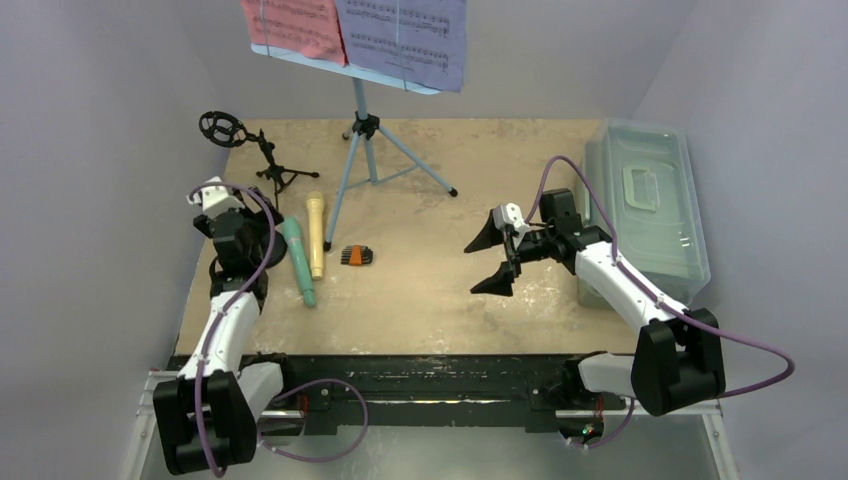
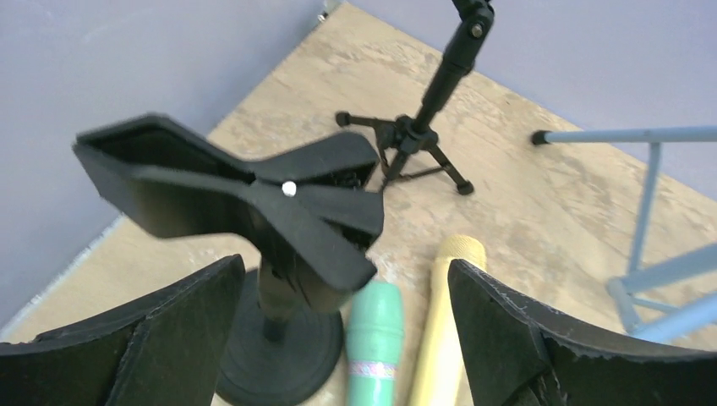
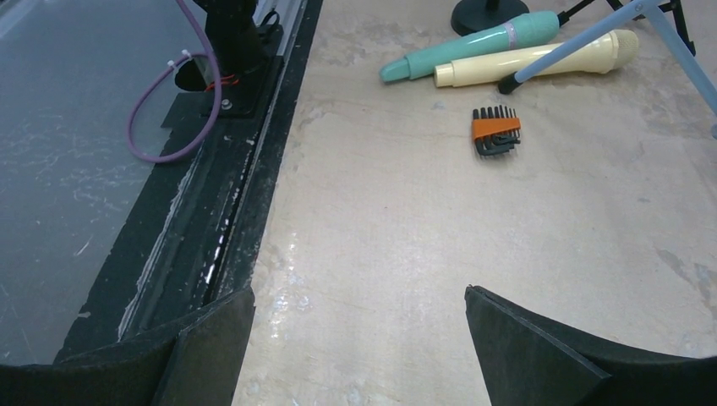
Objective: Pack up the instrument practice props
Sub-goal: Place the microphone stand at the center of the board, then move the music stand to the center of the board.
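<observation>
Here, the lidded tub (image 1: 650, 200) sits at the table's (image 1: 450, 300) right, contents unclear. The green mic (image 1: 298, 262) and yellow mic (image 1: 315, 235) lie far left beside the left claw (image 2: 345, 271), open around a clip stand (image 2: 254, 190). The right claw (image 1: 492, 260) hangs open.

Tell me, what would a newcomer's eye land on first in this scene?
The tall light-blue music stand at the back stands out, holding a red page and a purple page. On the left side of the table, a mint-green microphone and a yellow microphone lie side by side. A translucent lidded tub sits at the right edge.
</observation>
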Controlling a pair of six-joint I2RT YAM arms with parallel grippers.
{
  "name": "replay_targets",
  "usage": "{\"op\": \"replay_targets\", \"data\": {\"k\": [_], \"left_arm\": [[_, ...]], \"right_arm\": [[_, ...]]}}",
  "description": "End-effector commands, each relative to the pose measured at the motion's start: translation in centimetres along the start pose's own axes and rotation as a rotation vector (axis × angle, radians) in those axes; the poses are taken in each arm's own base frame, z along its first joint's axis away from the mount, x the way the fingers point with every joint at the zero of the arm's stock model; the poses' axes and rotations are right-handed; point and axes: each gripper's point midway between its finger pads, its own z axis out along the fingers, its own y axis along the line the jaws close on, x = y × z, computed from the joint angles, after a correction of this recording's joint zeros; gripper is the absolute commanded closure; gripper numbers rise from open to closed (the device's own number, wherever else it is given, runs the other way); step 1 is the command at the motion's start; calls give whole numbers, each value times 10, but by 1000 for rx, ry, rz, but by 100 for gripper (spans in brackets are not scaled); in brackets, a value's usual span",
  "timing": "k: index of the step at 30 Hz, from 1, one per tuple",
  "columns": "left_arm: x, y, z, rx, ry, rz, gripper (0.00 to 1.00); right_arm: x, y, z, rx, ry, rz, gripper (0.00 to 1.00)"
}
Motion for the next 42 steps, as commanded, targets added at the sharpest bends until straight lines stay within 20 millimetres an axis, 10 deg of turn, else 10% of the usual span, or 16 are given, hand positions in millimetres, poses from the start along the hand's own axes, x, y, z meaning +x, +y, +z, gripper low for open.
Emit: {"op": "replay_targets", "data": {"k": [1, 42], "left_arm": [[0, -18, -18, 76, 87, -128, 9], [48, -158, -167, 822, 438, -121, 4]], "right_arm": [[-13, -5, -3, 7, -7, -54, 2], [0, -21, -19, 81, 50, -62, 1]]}}
